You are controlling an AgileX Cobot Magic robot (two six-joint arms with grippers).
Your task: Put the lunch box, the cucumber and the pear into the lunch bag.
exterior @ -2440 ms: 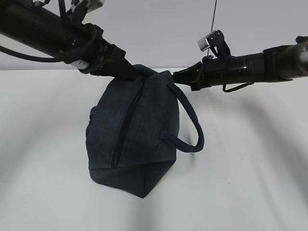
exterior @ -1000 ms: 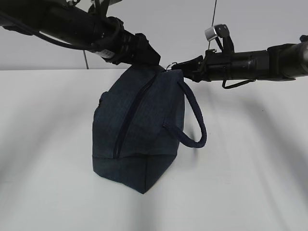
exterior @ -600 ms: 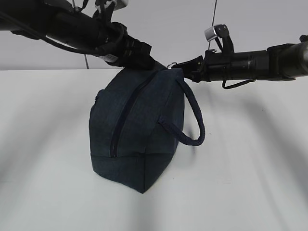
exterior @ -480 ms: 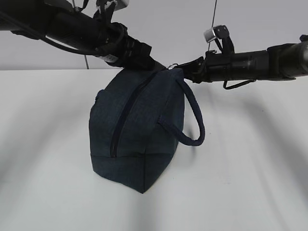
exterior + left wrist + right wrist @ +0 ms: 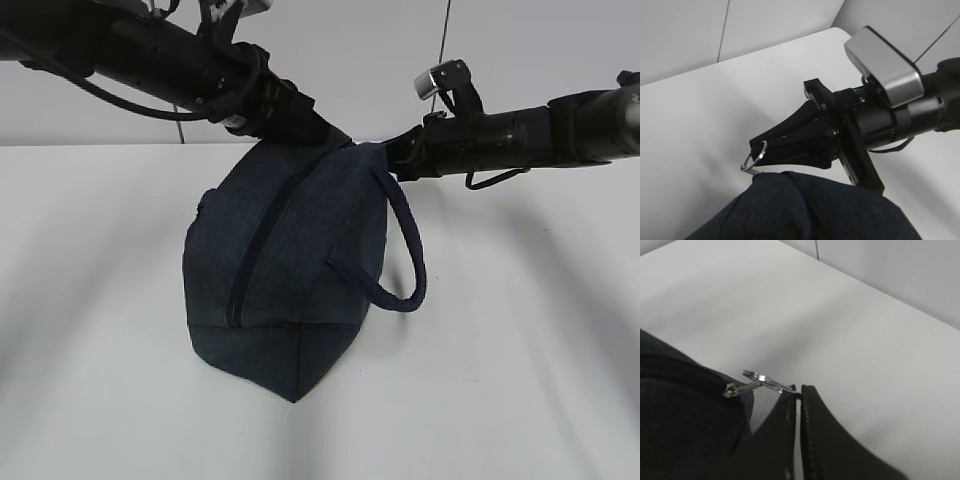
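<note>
White bench (image 5: 520, 380) carrying the navy bag (image 5: 285, 270), which stands on end near the middle of the exterior view, its base on the surface and its top corner raised between the two arms. The closed zipper (image 5: 255, 250) runs down the face of the bag from the top corner to a point just above the bottom seam. The padded loop handle (image 5: 405, 260) hangs off the bag's right side, free of both arms. The left arm (image 5: 160, 55) enters from the upper left and the right arm (image 5: 530, 130) from the right; both meet the bag at its top edge. The left end effector (image 5: 335, 138) lies against the top fabric, its tips hidden from the exterior view and out of its own wrist view, so whether it pinches the cloth cannot be told from the frames. The right end effector (image 5: 800, 390) has its fingers pressed together, pinching the rim of the silver ring pull (image 5: 767, 381), which stands out from the bag's corner on a small metal tab (image 5: 742, 388); the left wrist view shows the same ring (image 5: 754, 156) at the tip of the dark fingers (image 5: 790, 140).
</note>
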